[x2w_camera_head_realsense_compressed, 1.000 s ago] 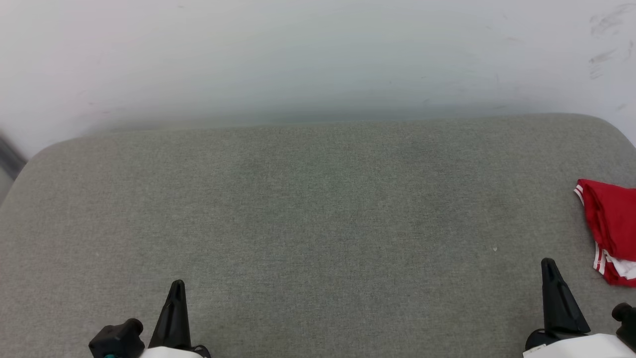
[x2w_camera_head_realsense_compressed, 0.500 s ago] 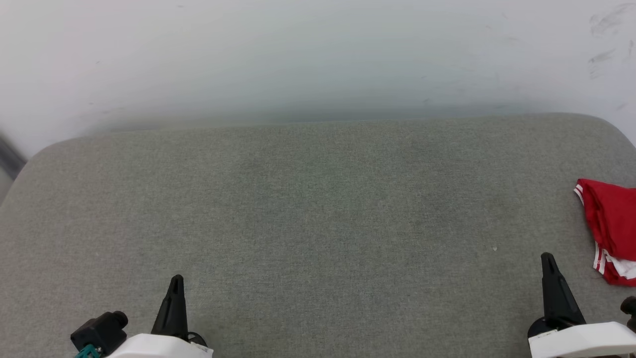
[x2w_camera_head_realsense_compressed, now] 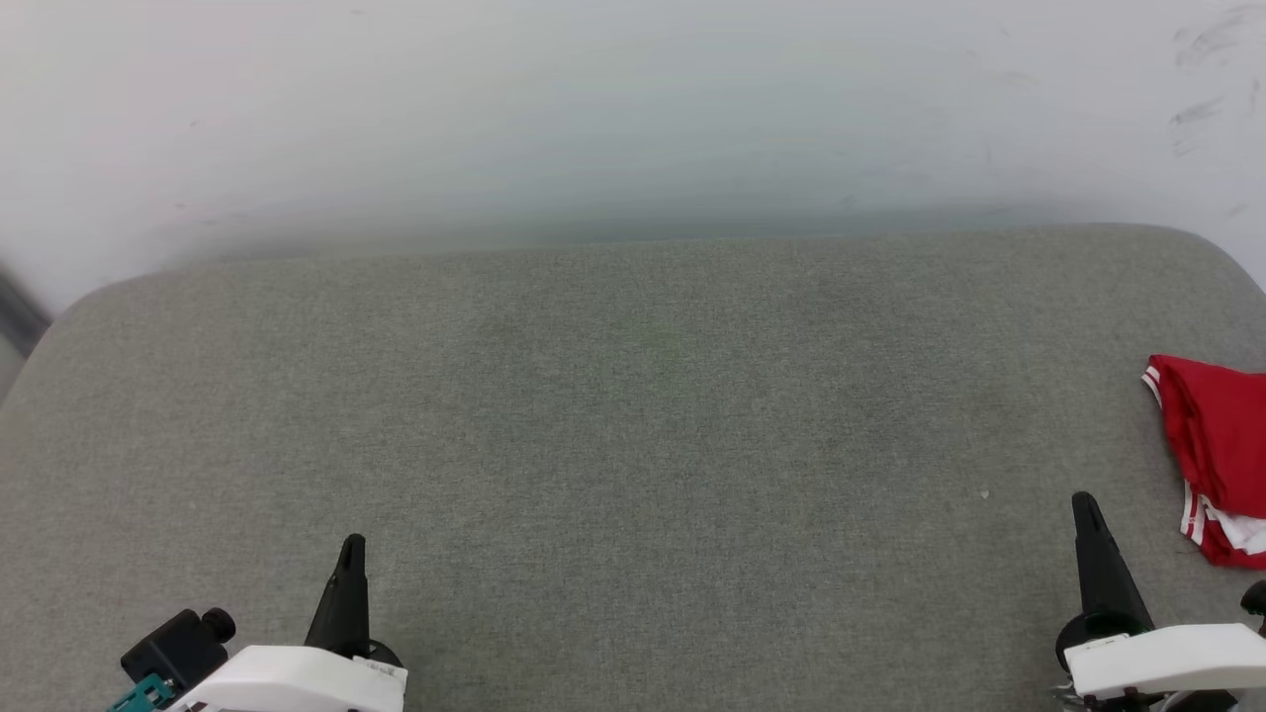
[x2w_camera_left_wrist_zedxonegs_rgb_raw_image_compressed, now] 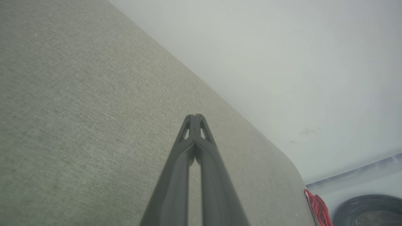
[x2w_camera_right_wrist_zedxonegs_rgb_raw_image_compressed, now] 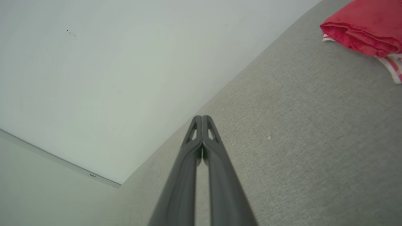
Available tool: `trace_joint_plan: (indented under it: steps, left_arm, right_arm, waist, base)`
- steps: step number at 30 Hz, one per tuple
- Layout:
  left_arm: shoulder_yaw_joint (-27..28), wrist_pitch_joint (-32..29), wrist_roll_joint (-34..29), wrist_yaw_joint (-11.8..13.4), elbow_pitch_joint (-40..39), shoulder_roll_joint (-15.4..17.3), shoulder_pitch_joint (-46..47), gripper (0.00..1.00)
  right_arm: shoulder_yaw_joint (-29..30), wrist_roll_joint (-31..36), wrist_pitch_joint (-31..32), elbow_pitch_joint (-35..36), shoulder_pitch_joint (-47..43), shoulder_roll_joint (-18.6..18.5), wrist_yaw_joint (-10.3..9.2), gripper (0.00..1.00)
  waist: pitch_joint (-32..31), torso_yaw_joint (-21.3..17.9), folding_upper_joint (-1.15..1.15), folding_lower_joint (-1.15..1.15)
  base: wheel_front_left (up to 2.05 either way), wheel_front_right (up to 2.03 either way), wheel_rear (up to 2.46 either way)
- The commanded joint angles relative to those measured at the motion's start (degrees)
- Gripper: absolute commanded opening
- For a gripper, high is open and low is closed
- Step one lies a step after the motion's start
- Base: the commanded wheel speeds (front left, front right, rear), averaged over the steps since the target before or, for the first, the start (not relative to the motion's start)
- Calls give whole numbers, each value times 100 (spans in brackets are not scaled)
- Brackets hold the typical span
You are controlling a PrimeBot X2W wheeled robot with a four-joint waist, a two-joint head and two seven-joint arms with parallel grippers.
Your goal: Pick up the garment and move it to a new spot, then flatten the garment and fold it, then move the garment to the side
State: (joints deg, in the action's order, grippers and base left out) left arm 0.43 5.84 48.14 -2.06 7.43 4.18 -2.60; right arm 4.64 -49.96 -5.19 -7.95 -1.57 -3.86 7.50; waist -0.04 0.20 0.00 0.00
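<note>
Head view first: your bright red short-sleeved T-shirt with white sleeves and red-and-white striped trim (x2w_camera_head_realsense_compressed: 1221,450) lies folded at the far right of the grey woven fabric surface (x2w_camera_head_realsense_compressed: 633,445). The picture's right edge cuts it off, so you see only a red fold with white and stripes below it. Your left gripper (x2w_camera_head_realsense_compressed: 352,546) sits at the lower left. Your right gripper (x2w_camera_head_realsense_compressed: 1085,504) is at the lower right, near the T-shirt but apart from it. Each shows as one dark spike, fingers pressed together with nothing between them. A pale wall (x2w_camera_head_realsense_compressed: 633,119) rises behind.

Left wrist view: you look along two dark fingers, tips meeting, over bare fabric. The T-shirt is a red sliver at the surface's far corner, too small to read. A dark round object (x2w_camera_left_wrist_zedxonegs_rgb_raw_image_compressed: 367,210) beside it is cut off; you cannot tell what it is.

Right wrist view: fingers together above the fabric. The T-shirt sits at the upper right as a thick red fold over striped white trim. It is partly out of frame and well clear of the tips.
</note>
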Motion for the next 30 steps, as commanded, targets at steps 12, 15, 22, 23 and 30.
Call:
trace_joint_plan:
  steps: [12,15,22,23,30]
  left_arm:
    - [109,-255,1118,-161,110,34,309,0]
    - [127,-304,1323,-179,141,33,346,0]
    - [167,-416,1773,-234,211,30,424,0]
    - [173,-425,1835,-243,221,29,435,0]
    - [216,-530,2255,-292,288,24,505,0]
  right_arm:
    - [21,-1064,259,-103,298,-22,0,0]
    - [26,-1251,307,-134,329,-19,0,0]
    - [35,-1679,420,-199,402,-12,0,0]
    - [36,-1739,434,-207,413,-11,0,0]
    - [47,-2135,536,-269,467,-2,-1,0]
  waist:
    - [4,-3,0,0]
    - [5,-4,0,0]
    - [7,-6,0,0]
    - [7,-6,0,0]
    - [9,-8,0,0]
  base:
    - [0,0,0]
    - [0,0,0]
    - [0,0,0]
    - [0,0,0]
    - [0,0,0]
